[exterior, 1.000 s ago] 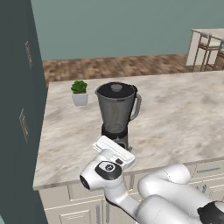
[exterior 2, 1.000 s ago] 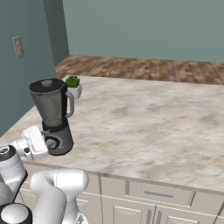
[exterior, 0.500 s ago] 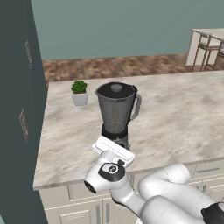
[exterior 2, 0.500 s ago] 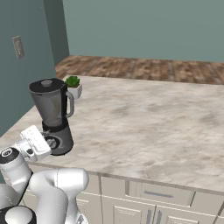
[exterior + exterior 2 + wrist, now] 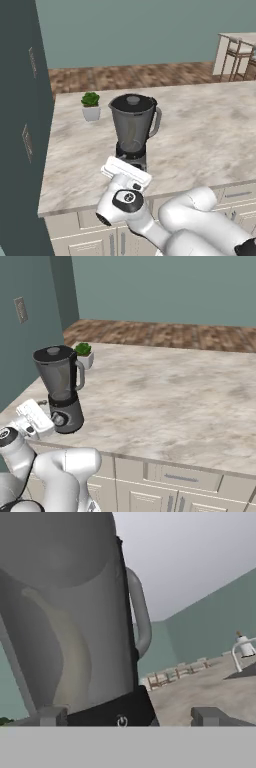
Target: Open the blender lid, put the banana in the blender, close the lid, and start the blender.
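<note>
At the counter's front edge the gripper sat low against the blender, its two fingertips spread wide on either side of the dark base in the hand view, with nothing between them. The lid was seated on the jar rim, and a pale curved shape inside the jar looked like the banana, seen through the translucent wall. Judged from that, the lid and banana steps were done and the starting step was in hand: the gripper was level with the base where the silver dial faces the front. Whether the blender was already running could not be told. If it was not, the next move would call for a short, square push or turn on the dial without shoving the blender back.

Room was tight on the near side: the blender stood close to the counter edge, and the hand hung just over that edge in front of it. A tall dark wall closed off the robot's left. A small potted plant stood behind the blender, apart from it. To the right the counter ran broad and bare, the easiest way to draw back.
</note>
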{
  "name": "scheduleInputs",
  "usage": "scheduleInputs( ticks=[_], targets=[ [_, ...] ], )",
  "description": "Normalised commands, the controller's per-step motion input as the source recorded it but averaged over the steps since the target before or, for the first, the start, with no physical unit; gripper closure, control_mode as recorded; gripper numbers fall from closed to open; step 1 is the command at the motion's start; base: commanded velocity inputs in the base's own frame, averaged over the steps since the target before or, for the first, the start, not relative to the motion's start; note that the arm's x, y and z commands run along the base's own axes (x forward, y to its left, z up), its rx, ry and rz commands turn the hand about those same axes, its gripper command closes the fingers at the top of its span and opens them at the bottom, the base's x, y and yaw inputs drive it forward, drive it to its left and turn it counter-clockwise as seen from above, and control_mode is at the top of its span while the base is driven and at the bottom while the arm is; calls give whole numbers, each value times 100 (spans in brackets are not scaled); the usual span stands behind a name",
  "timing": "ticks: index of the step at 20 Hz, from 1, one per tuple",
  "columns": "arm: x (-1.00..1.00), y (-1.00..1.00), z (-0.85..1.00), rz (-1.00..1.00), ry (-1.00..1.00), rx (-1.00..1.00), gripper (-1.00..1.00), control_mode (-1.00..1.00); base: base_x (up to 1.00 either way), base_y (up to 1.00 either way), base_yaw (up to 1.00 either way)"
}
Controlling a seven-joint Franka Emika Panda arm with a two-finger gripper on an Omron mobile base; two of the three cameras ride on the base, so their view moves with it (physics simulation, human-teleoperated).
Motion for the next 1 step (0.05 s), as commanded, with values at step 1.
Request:
scheduleInputs(
  ticks=[1],
  targets=[
    [1, -20, 0, 11, -4, 0, -100, -100, 0, 0, 0]
  ],
)
